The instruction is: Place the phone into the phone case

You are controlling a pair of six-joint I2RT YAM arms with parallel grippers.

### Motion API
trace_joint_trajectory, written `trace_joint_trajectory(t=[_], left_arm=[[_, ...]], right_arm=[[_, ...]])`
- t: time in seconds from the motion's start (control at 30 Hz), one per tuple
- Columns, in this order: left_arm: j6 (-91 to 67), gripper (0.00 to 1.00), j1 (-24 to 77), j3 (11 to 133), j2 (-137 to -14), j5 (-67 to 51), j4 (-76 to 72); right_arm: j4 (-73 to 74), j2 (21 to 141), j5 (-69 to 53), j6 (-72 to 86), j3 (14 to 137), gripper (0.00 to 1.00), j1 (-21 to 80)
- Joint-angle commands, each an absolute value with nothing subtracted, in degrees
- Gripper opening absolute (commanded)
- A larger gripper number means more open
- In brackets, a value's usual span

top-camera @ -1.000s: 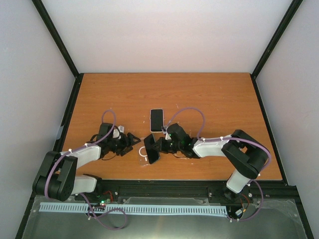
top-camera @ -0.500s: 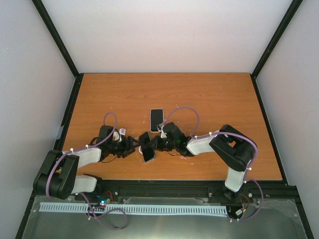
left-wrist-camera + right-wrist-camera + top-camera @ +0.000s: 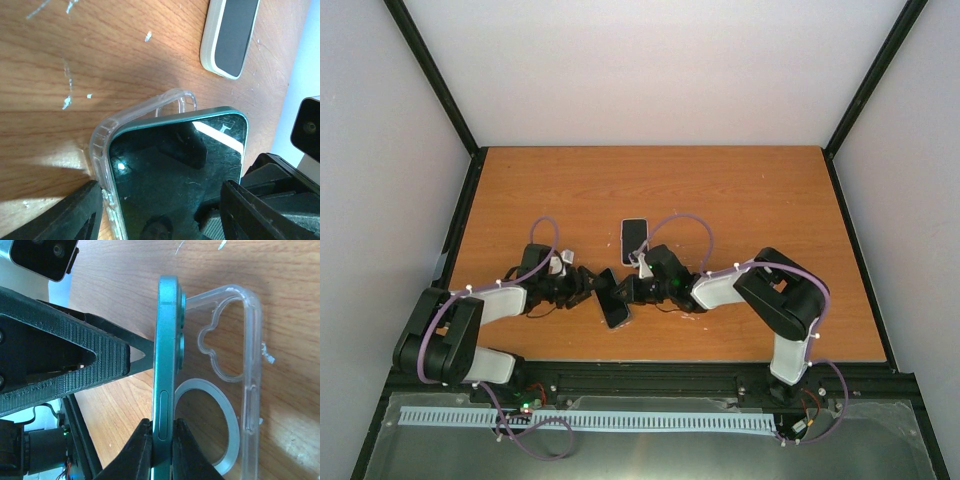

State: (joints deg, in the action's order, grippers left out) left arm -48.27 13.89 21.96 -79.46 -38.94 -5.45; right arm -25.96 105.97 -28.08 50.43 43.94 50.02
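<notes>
Clamped on the slim teal phone [image 3: 167, 355], the right gripper [image 3: 161, 442] angles it over the clear plastic case [image 3: 251, 370] on the wooden table [image 3: 300, 280]; the wide-spread left gripper [image 3: 160, 220] straddles both, apparently bracing.

Wooden table [image 3: 740, 200]; white walls [image 3: 660, 70] on three sides; black corner posts [image 3: 435, 75]; even light.

Black-and-white arms [image 3: 500, 303], purple cables [image 3: 680, 216]
</notes>
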Motion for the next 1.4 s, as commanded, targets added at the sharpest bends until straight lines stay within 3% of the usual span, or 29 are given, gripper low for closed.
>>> trace_joint_trajectory(t=[0.0,0.2,0.57,0.97,1.2,1.37], left_arm=[[-46.2,0.64,14.2,23.3,-80.5,-40.1,-9.5],[-48.0,0.63,15.0,22.2,-80.6,-41.5,-10.6],[-48.5,0.56,15.0,20.1,-78.4,-41.4,-8.6],[-48.7,0.54,15.1,19.4,-79.2,-42.2,-8.9],[-50.2,0.5,15.5,18.0,-80.4,-43.7,-11.5],[-52.7,0.41,16.1,15.5,-81.0,-45.1,-15.6]], right_arm=[[-25.9,108.5,-31.5,49.9,44.4,0.05,50.1],[-27.9,108.3,-29.6,53.3,42.9,0.1,50.1],[-8.2,96.1,-18.7,49.9,43.4,0.39,50.1],[-12.2,97.7,-20.7,50.3,42.1,0.64,50.1],[-17.9,101.9,-24.5,53.0,41.8,0.67,50.8],[-26.9,102.9,-26.4,57.6,39.6,0.67,51.7]])
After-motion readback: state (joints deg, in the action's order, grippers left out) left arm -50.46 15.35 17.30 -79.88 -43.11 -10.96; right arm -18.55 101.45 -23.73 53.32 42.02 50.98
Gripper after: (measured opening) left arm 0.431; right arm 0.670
